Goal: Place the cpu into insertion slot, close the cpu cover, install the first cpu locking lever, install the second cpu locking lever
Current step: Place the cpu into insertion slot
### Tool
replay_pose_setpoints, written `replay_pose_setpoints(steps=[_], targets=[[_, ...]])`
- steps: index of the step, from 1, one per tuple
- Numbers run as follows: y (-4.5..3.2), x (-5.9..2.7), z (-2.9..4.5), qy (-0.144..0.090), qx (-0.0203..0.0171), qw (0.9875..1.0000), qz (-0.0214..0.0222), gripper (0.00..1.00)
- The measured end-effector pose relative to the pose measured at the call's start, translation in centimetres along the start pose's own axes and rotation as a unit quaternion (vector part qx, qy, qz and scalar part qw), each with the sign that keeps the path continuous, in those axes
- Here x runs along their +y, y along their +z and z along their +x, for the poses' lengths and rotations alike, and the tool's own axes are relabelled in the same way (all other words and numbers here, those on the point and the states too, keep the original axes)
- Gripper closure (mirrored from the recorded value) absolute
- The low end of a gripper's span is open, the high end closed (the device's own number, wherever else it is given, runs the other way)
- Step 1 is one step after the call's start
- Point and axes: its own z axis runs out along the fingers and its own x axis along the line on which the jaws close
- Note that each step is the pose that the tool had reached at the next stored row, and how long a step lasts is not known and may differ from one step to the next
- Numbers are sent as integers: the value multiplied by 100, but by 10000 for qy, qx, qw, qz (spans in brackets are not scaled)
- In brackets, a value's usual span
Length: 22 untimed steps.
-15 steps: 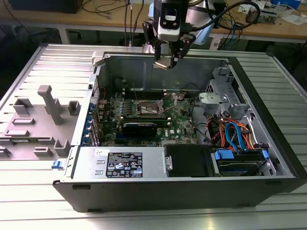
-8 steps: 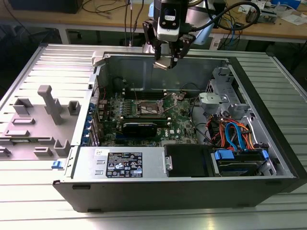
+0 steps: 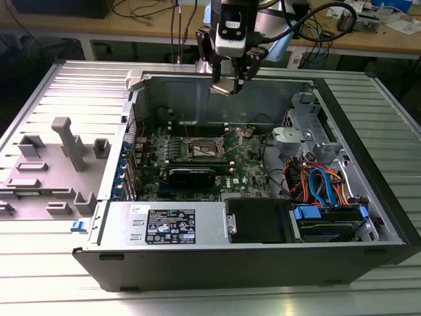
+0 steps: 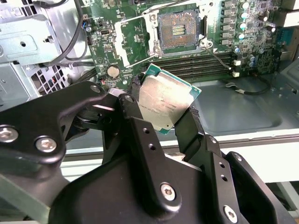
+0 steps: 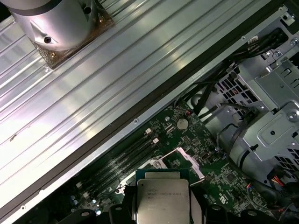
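Note:
My gripper (image 3: 230,80) hangs above the open computer case's back wall, shut on the cpu (image 3: 223,87). In both wrist views the cpu (image 4: 164,100) (image 5: 163,196) is a square silver-topped chip with a green edge, tilted and clamped by two black fingers (image 4: 189,128). Well below it on the green motherboard (image 3: 247,168) lies the insertion slot (image 3: 205,149) (image 4: 180,29), uncovered, its dark centre showing. A silver plate (image 3: 245,131) that may be the cpu cover stands raised at the slot's right side in the exterior view. A thin wire lever (image 4: 138,60) lies beside the slot.
The case walls (image 3: 217,99) surround the motherboard. A power supply (image 3: 171,227) sits at the front, and a drive cage with orange and blue cables (image 3: 322,187) is at the exterior view's right. A grey plastic fixture (image 3: 62,151) stands outside at the exterior view's left.

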Motion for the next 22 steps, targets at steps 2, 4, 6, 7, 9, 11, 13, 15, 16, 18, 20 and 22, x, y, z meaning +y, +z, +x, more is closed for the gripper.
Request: replay_pose_setpoints(steps=[2, 4, 6, 7, 9, 11, 13, 15, 16, 18, 20, 22], targets=[[0, 0, 0, 30, -2, 10000, -1, 46], [3, 0, 0, 145, -11, 9999, -3, 46], [5, 0, 0, 290, -23, 9996, -4, 46], [6, -2, -3, 372, -26, 9993, -2, 46], [9, -11, -15, 434, -29, 9991, -2, 46], [12, -15, -18, 497, -34, 9988, -3, 46], [17, -15, -19, 634, -46, 9980, -2, 46], [23, -16, -19, 739, -55, 9973, -3, 46], [28, -22, -22, 779, -58, 9969, -4, 46], [40, -35, -32, 846, -63, 9964, -5, 46], [52, -38, -35, 955, -73, 9954, -5, 46], [70, -40, -35, 1113, -90, 9937, -2, 46]])
